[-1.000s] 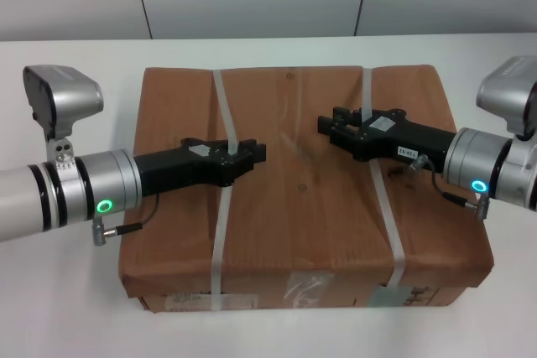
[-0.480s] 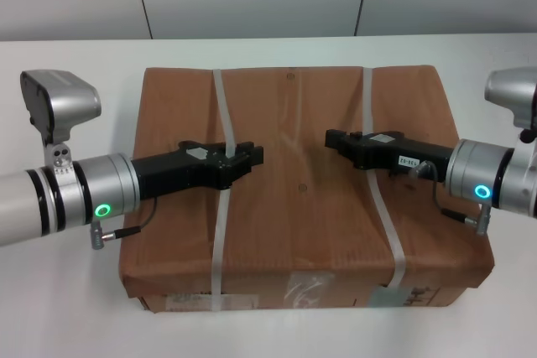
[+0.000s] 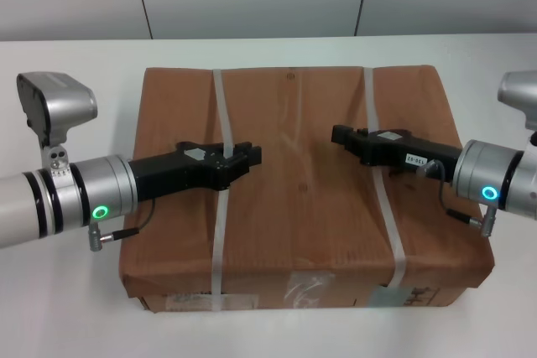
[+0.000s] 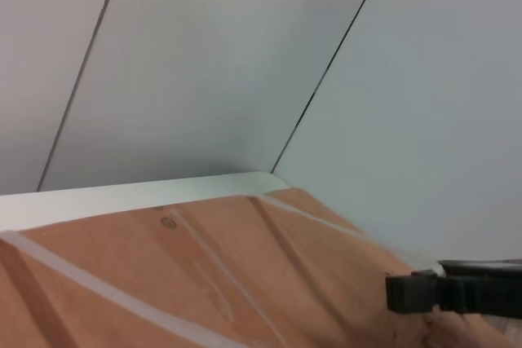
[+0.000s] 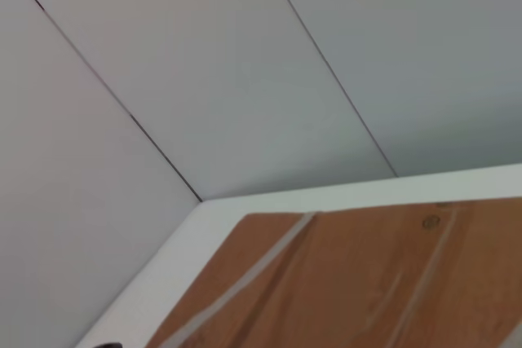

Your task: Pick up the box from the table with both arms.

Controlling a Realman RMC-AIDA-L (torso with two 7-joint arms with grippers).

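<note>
Right now I am looking down at the white worktop [image 3: 67,81], which is spreading well past the box [image 3: 302,207] on every side. The box, a big flat brown carton, is lying square on it, with its taped and labelled side facing me. Two pale straps are running across its top: the left strap [image 3: 220,232] and the right strap [image 3: 388,232]. My left arm [image 3: 75,199] is reaching in from the left with its green ring glowing, and the left tool [image 3: 247,155] is hovering over the box top, its tip just past the left strap. My right arm [image 3: 503,186] is coming in from the right, and the right tool [image 3: 340,135] is sitting over the box top across the right strap, pointing toward the left one. The left tool's fingers are slightly apart, but I cannot tell whether the right tool's are apart or together. From the left wrist, I am seeing the right tool [image 4: 457,292] poking in above the cardboard.
</note>
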